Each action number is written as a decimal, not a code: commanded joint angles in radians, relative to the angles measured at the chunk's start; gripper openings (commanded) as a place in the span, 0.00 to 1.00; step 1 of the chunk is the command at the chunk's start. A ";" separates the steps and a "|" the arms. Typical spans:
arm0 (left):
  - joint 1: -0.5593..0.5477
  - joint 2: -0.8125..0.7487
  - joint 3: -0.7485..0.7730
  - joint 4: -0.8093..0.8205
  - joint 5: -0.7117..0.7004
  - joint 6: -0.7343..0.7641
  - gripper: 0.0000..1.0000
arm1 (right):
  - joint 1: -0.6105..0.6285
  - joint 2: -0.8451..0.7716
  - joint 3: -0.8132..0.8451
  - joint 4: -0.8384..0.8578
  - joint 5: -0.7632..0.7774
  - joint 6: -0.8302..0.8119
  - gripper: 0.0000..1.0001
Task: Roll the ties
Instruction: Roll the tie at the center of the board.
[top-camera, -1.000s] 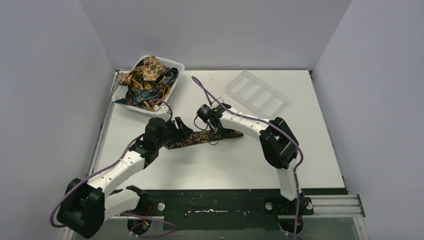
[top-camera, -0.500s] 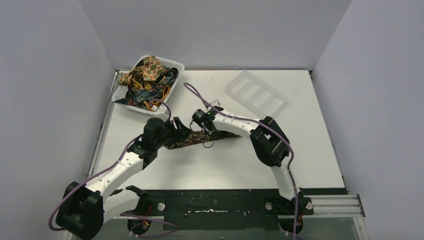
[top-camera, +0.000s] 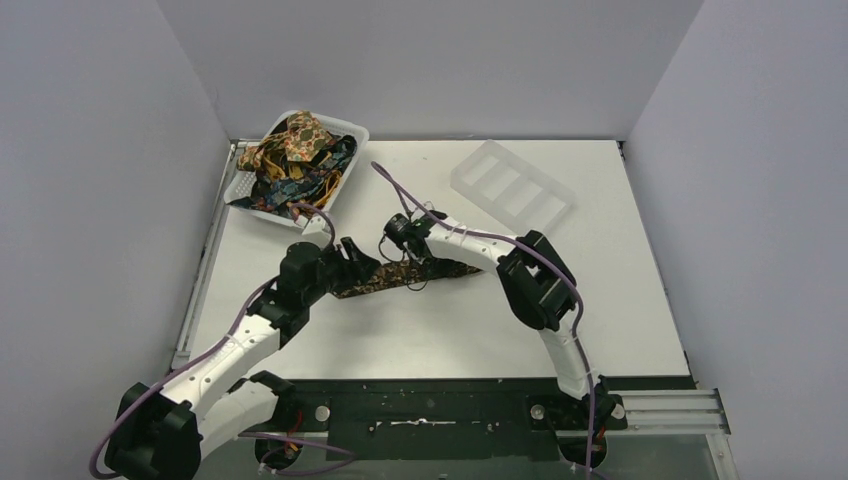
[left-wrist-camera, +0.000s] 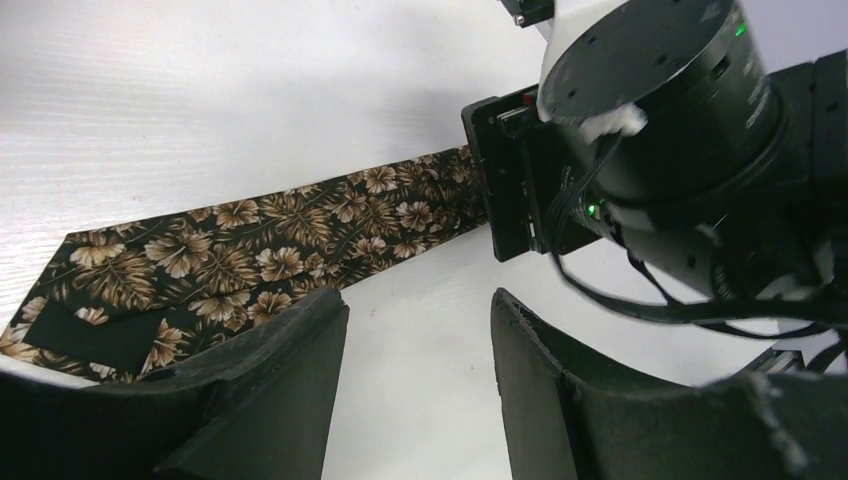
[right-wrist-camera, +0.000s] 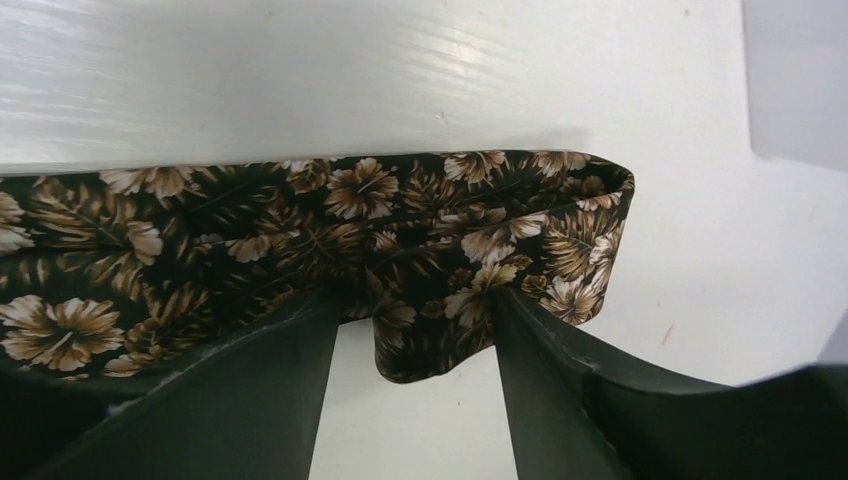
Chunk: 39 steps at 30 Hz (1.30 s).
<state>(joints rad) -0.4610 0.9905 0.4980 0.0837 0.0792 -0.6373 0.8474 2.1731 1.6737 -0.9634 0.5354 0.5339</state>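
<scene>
A dark brown tie with tan flowers lies flat across the table's middle. My right gripper is open above its right part. In the right wrist view the tie is doubled over, with the fold at the right. A small flap of it hangs between my open right gripper's jaws, unclamped. My left gripper is open and empty at the tie's wide left end. In the left wrist view the tie lies beside the left gripper, whose left finger overlaps its edge.
A white basket at the back left holds a heap of other printed ties. A clear compartment tray lies at the back right. The right arm's wrist is close beside the left gripper.
My right gripper has shifted slightly left along the tie. My left arm has drawn back a little to the left. The tie's right end has slid slightly left.
</scene>
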 joint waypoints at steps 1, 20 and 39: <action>0.006 -0.058 -0.018 0.015 -0.032 -0.027 0.52 | -0.053 -0.122 0.005 0.128 -0.205 -0.053 0.62; -0.213 0.278 0.088 0.219 0.003 -0.009 0.53 | -0.561 -0.461 -0.536 0.682 -1.109 -0.149 0.77; -0.245 0.373 0.118 0.251 0.101 -0.017 0.54 | -0.584 -0.307 -0.545 0.752 -1.279 -0.299 0.71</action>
<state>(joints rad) -0.7017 1.3754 0.5739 0.2890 0.1516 -0.6712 0.2680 1.8824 1.1389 -0.2783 -0.6762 0.2600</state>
